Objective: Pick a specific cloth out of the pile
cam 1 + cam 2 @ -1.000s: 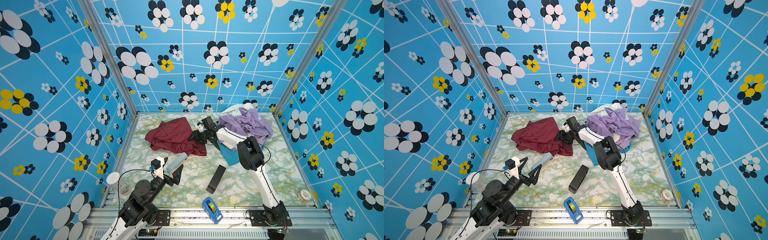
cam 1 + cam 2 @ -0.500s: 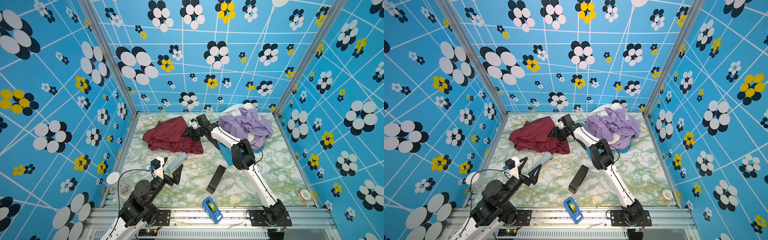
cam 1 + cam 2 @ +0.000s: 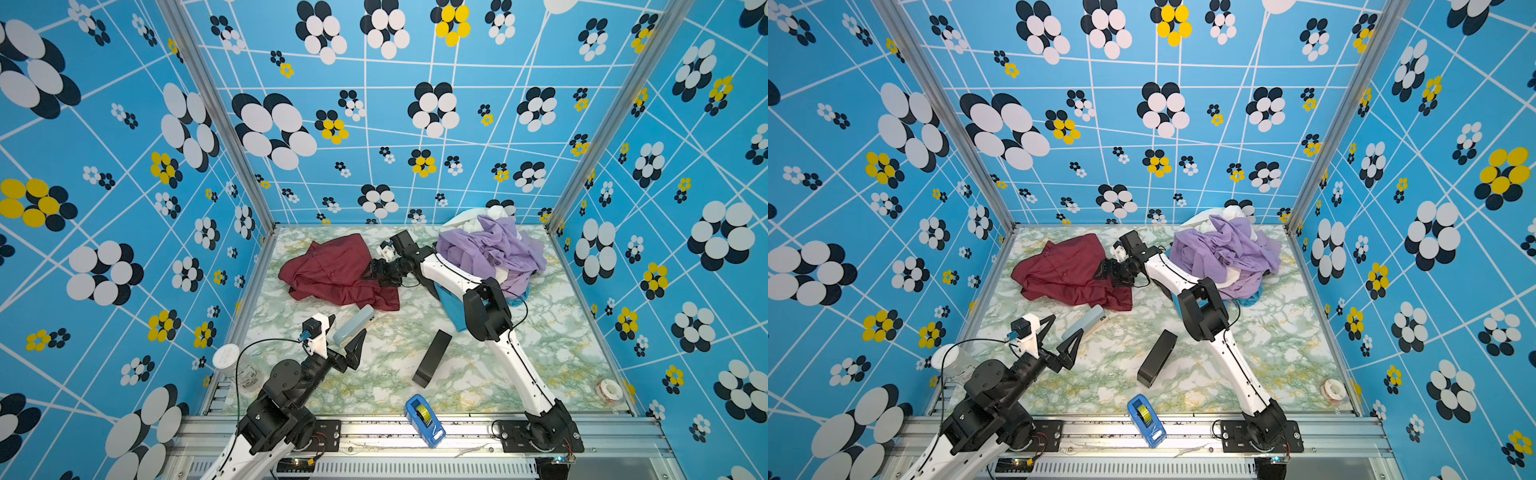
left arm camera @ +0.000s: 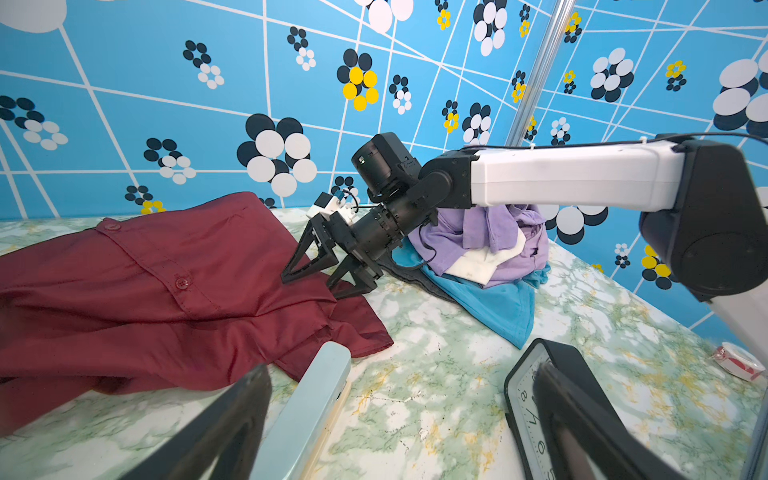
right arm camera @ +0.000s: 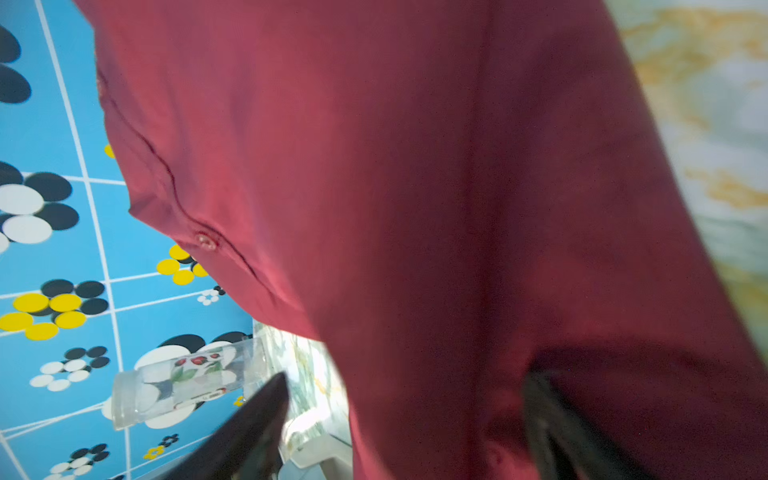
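Observation:
The cloth (image 3: 328, 270) (image 3: 1063, 270), a maroon buttoned shirt, lies crumpled on the marble table left of the pile (image 3: 490, 249) (image 3: 1225, 249) and apart from it. My right gripper (image 3: 376, 270) (image 3: 1106, 270) (image 4: 313, 286) hovers open at the shirt's right edge, its jaws spread wide. In the right wrist view the cloth (image 5: 415, 208) fills the frame and runs between the parted fingers of the right gripper (image 5: 407, 386). My left gripper (image 3: 348, 326) (image 3: 1066, 326) (image 4: 401, 374) stands open at the front left, holding nothing.
A pale blue stapler (image 3: 353, 328) lies just under the left gripper. A black clock (image 3: 432, 357) lies mid-table, a blue tape dispenser (image 3: 424, 419) at the front edge, a tape roll (image 3: 609, 388) front right, and a clear jar (image 3: 232, 365) front left. Teal cloth (image 3: 453, 307) spills from the pile.
The right gripper has carried the maroon shirt leftward, away from the pile, and its jaws have spread wide, letting the cloth go. The left arm has not moved.

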### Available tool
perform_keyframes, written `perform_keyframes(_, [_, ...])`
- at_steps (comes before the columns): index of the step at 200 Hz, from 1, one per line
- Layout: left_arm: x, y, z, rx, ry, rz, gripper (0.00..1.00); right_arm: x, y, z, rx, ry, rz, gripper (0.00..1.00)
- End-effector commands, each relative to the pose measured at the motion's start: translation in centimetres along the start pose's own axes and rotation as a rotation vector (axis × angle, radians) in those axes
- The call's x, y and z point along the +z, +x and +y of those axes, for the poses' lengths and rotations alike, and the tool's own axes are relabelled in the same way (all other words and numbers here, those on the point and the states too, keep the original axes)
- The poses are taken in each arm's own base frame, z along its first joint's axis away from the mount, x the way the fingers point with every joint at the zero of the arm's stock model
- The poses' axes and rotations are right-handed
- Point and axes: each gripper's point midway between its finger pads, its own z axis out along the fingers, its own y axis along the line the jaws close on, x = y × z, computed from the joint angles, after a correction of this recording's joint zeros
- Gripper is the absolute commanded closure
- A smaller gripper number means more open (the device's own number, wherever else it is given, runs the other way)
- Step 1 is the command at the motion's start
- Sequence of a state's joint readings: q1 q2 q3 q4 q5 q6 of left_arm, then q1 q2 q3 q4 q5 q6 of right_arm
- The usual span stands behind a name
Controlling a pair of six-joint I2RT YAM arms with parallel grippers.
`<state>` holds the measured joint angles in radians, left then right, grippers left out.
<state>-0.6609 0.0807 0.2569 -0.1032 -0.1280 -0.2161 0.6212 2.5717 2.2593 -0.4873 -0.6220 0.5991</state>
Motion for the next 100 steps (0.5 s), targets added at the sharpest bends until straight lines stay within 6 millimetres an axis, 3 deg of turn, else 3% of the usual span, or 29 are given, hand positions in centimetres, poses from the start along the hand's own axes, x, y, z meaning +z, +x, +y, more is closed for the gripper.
perform_keyframes(1, [-0.6,-1.5,-0.1,-0.002,0.001,-0.029,0.01,-6.3,-2.7,5.4,-0.164,-0.026,-0.135,0.01])
perform_keyframes(33, [-1.1,-3.1,-0.2,-0.002,-0.004,-0.052,0.01,-11.2,-2.3,6.9,-0.216,0.0,-0.201,0.01])
perform_keyframes(38, [-1.3,-3.6,-0.3,0.001,-0.006,-0.06,0.01,-11.5,-2.1,6.4,-0.214,0.014,-0.203,0.01])
perform_keyframes(41, [-1.3,-3.7,-0.2,0.002,-0.008,-0.061,0.01,-12.9,-2.1,7.3,-0.228,0.01,-0.225,0.01])
perform_keyframes(56, [-1.6,-4.6,0.1,0.01,-0.037,-0.066,0.01,-15.7,-1.3,7.3,-0.243,0.043,-0.256,0.01])
perform_keyframes(77, [-1.8,-4.9,1.2,0.042,-0.111,-0.019,0.01,-19.8,1.0,6.1,-0.276,0.131,-0.277,0.01])
perform_keyframes(92, [-1.7,-4.6,3.0,0.071,-0.227,0.04,0.01,-23.2,2.6,4.8,-0.299,0.226,-0.31,0.01])
perform_keyframes(100, [-1.7,-4.5,4.1,0.08,-0.303,0.064,0.01,-24.6,4.1,3.0,-0.287,0.289,-0.313,0.01])
